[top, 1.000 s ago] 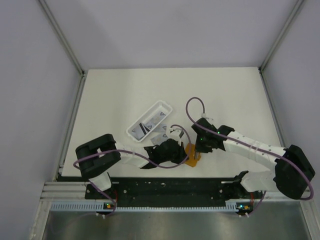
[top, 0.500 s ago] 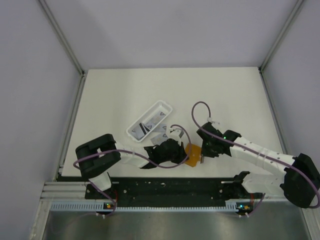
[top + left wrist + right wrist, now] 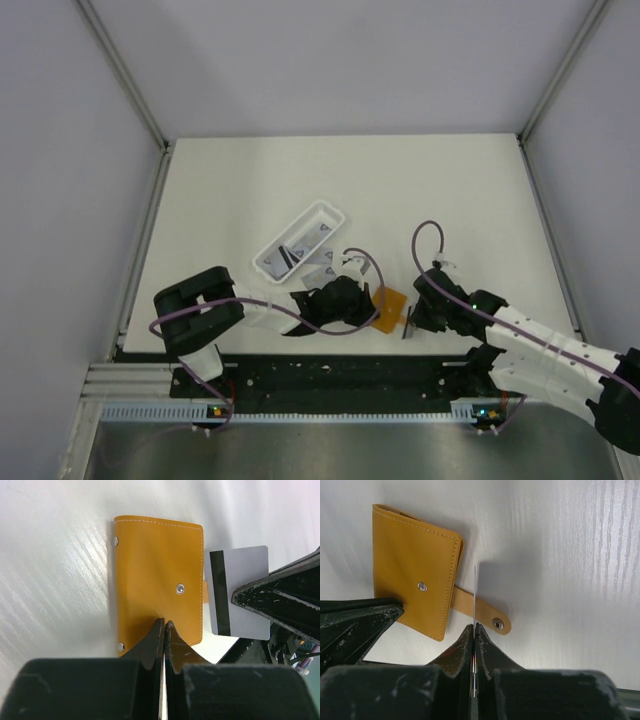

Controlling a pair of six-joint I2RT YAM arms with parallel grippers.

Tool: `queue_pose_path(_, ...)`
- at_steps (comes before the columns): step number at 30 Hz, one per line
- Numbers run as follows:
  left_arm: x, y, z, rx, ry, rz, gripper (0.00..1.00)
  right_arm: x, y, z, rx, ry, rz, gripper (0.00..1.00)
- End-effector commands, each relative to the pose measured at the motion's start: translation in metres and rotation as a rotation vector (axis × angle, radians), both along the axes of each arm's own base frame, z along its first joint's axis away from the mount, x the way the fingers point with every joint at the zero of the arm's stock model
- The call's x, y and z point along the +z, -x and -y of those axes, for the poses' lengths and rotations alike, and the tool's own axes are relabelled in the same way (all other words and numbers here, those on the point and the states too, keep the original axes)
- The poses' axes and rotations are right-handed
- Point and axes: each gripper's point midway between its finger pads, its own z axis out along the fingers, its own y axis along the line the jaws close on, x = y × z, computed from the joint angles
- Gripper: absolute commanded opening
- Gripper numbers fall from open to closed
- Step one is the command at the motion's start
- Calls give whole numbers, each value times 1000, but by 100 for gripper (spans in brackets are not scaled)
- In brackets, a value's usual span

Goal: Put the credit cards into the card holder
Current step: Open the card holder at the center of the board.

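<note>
Lighting even, diffuse, bright. Streaky glare on table (image 3: 55, 575) in wrist views; soft shadow beside card holder (image 3: 410, 575); nearest foreground blurred.

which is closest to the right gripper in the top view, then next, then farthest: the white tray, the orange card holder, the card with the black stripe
1. card: nearest, clamped in the right gripper itself.
2. card holder: next, flat on the table just to the gripper's left.
3. tray: farthest, well back on the table and off to the left.
</note>
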Motion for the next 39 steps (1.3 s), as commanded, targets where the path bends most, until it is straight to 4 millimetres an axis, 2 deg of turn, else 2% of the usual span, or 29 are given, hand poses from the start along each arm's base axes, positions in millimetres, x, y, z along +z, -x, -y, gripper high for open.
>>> queue_pose_path(1, 1, 0, 7, -25, -10, 4, 0, 1, -2, -17, -6, -131, 50, 0)
queue_pose_path(13, 9, 2, 9, -45, -4, 9, 0, 11, -6, -18, -23, -243, 159, 0)
queue_pose_path(18, 31, -2, 12, -49, 16, 44, 0, 7, -5, -17, -21, -233, 153, 0)
queue_pose_path(22, 48, -15, 2, -11, 13, 74, 0, 8, -7, -16, -23, -229, 160, 0)
queue_pose_path(24, 49, -24, -8, 12, 10, 76, 0, 8, -8, -16, -20, -227, 167, 0)
queue_pose_path(30, 30, -40, -33, 64, -34, 49, 0, 7, -9, -16, -17, -218, 167, 0)
queue_pose_path(37, 5, -38, -32, 54, -78, -1, 0, 8, -11, -18, -28, -225, 165, 0)
queue_pose_path(39, 3, -36, -28, 46, -70, -10, 0, 8, -11, -19, -30, -226, 164, 0)
